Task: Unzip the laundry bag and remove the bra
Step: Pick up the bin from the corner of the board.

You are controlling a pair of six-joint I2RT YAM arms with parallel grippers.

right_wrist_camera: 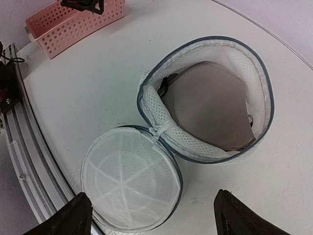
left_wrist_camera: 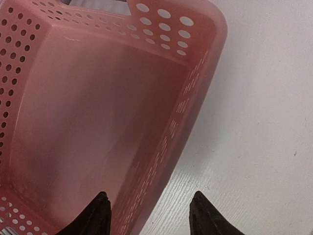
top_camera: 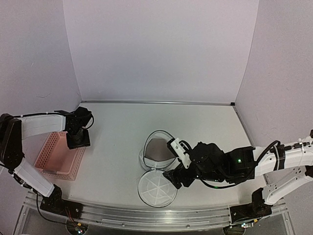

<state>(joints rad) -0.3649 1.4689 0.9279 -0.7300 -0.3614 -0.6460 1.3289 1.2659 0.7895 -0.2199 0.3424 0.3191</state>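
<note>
At 9 o'clock on the white table (top_camera: 117, 132), your left gripper (left_wrist_camera: 149, 196) hangs released and empty right over the long wall of the pink perforated rectangular plastic basket (top_camera: 51, 157), one finger above its floor and the other above bare table. If you drop straight down from there, you will likely strike that wall or shove the basket. Toward the centre, the white translucent mesh laundry bag (right_wrist_camera: 247, 63) with the dark hoop rim lies already unzipped with its mouth facing up. Its round flat mesh lid (right_wrist_camera: 129, 181) is flopped onto the table at the bag's 6 o'clock and joined to it only at a small hinge. The grey-brown padded bra (right_wrist_camera: 210, 103) sits inside the bag, pressed close to the mesh wall, with a dark strap showing at the bag's 9 o'clock edge. At the right, your right gripper (right_wrist_camera: 152, 198) is spread wide with nothing in it, poised above the lid's edge rather than above the bra. Nothing is pinning the bag down, so I'd expect the main danger to be pinching mesh together with the cup, which would lift the whole light bag. A strap could also catch on the hoop or zip and drag the bag and lid toward the table's edge.
</note>
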